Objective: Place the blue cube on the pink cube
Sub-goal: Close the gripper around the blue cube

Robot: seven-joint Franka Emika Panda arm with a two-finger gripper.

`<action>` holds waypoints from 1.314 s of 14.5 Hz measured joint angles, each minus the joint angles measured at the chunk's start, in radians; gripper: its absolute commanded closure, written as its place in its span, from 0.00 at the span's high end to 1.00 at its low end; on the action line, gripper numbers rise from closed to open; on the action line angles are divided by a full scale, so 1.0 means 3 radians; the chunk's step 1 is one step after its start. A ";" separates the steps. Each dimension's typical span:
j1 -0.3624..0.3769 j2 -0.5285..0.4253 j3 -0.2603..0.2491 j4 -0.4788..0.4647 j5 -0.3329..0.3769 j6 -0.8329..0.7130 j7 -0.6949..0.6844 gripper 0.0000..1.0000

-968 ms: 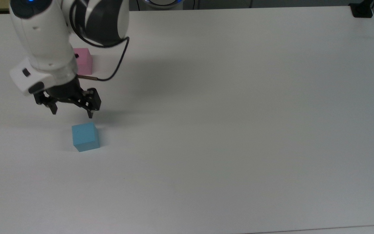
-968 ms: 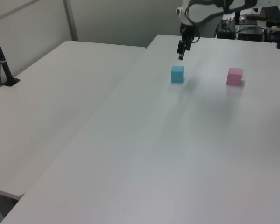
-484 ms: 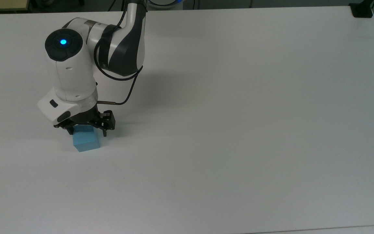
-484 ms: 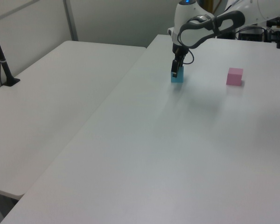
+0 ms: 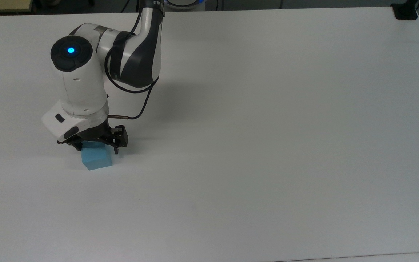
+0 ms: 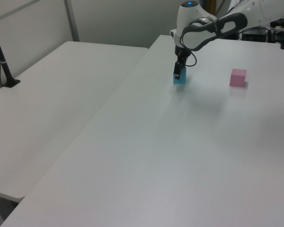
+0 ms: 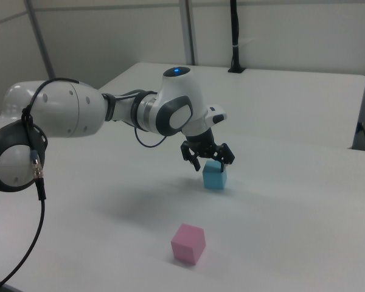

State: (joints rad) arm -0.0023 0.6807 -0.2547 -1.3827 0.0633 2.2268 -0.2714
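The blue cube point(image 5: 96, 160) rests on the white table point(image 5: 267, 109) near the top view's left. My gripper point(image 5: 97, 148) is lowered over it and open, with one black finger on each side of the cube's upper part. In the right view the gripper point(image 7: 212, 163) straddles the top of the blue cube point(image 7: 214, 175), and the pink cube point(image 7: 188, 243) sits apart, closer to the camera. In the left view the pink cube point(image 6: 238, 77) stands to the right of the blue cube point(image 6: 180, 78). The arm covers the pink cube in the top view.
A second white table point(image 6: 52, 94) adjoins on the left view's left. A black post with a base point(image 6: 4, 66) stands on it, and a black mount point(image 5: 405, 11) sits at the top view's upper right corner. Broad bare table surface lies to the top view's right.
One second ago the gripper hung above and behind the blue cube. It has come down around the cube and has hardly moved in the last half second.
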 measured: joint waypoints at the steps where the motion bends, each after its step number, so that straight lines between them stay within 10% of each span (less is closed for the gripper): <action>1: 0.0000 0.0002 0.0000 0.0004 0.0000 0.0000 0.0000 1.00; 19: -0.0014 -0.0021 -0.0069 0.0139 0.0001 -0.0060 -0.0135 1.00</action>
State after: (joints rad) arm -0.0065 0.6743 -0.2752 -1.3409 0.0634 2.2086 -0.3119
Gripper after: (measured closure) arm 0.000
